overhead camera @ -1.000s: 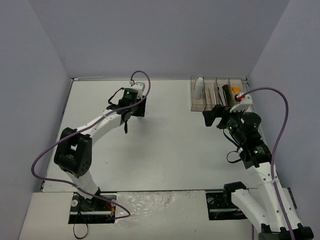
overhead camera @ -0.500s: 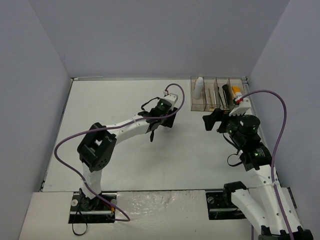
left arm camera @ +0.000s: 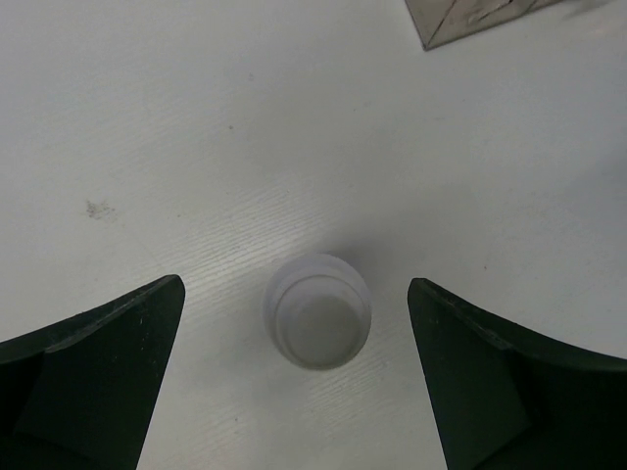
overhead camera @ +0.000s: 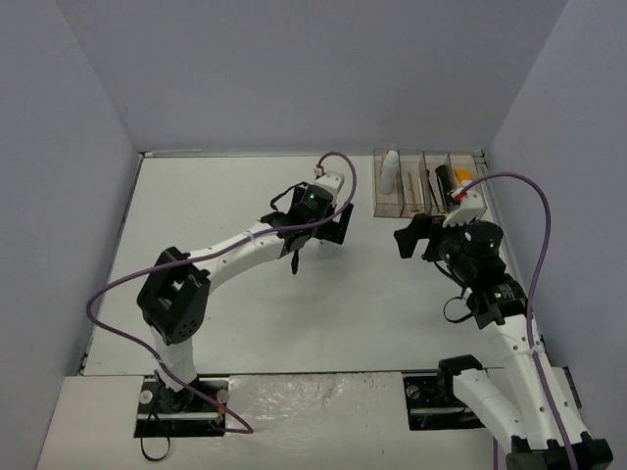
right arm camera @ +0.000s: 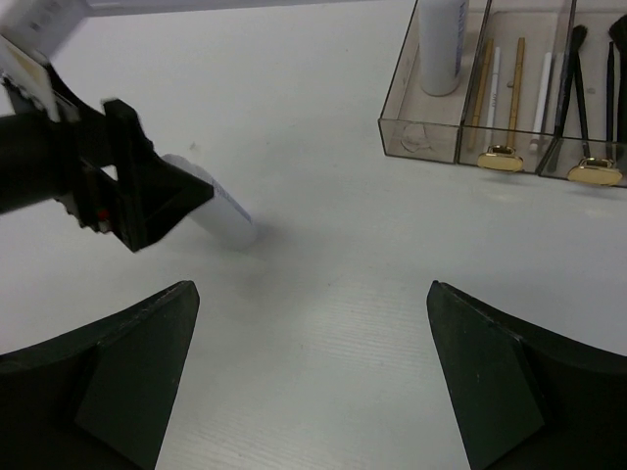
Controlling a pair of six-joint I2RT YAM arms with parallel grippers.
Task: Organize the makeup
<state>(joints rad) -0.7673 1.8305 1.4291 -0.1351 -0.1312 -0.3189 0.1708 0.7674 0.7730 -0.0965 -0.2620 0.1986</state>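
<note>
2 claws stand released. The left claw [left arm camera: 296, 294] straddles the loose white bottle [left arm camera: 318, 323], which tilts over the bench [left arm camera: 196, 117] and is seen end-on, centred between the fingers with a gap on each side. The right claw [right arm camera: 313, 289] grasps nothing. The smoky box [right arm camera: 421, 137] lies ahead and to its right, holding the boxed white bottle [right arm camera: 441, 44], thin pencils [right arm camera: 516, 73] and black brushes [right arm camera: 573, 69].

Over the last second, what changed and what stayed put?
The left end effector swung right toward the organizer box and opened, releasing the white bottle tilted over the table. The right end effector stayed open near the box.
</note>
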